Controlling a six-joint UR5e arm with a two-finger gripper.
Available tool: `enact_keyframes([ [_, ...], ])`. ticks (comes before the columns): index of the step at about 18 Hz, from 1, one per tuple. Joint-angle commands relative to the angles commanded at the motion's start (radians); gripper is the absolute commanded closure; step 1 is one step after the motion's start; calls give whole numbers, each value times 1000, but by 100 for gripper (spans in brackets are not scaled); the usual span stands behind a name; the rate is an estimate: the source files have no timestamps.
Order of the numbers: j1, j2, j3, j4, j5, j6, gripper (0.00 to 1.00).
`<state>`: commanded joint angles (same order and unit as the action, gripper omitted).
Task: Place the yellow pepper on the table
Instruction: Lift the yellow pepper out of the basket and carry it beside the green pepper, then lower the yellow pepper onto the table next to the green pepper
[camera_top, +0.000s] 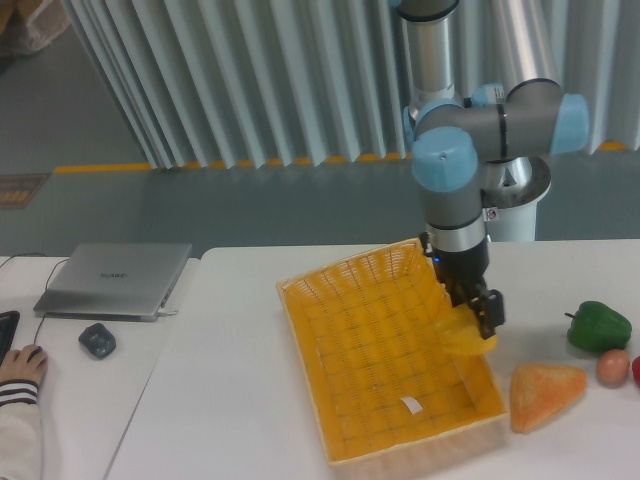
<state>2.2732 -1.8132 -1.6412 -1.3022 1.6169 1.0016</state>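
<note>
The tool (487, 312) grips the yellow pepper (467, 335) over the basket's (330, 330) right rim; bare bench (530, 285) lies just right.

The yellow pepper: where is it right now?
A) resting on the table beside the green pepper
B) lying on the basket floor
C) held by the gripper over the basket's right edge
C: the gripper holds the yellow pepper above the right rim of the basket, not set down.
</note>
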Motion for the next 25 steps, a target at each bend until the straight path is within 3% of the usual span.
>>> enact_keyframes([
  [3, 26, 12, -5, -42, 0, 43, 44],
  [5, 40, 25, -3, -23, 0, 63, 44],
  [6, 61, 28, 29, 1, -21, 52, 44],
  [10, 175, 67, 31, 12, -248, 63, 44],
  [13, 174, 72, 9, 14, -181, 147, 45],
  [16, 170, 68, 9, 18, -140, 147, 45],
  [20, 152, 45, 0, -78, -72, 256, 45],
  [25, 150, 31, 0, -77, -26, 256, 44],
])
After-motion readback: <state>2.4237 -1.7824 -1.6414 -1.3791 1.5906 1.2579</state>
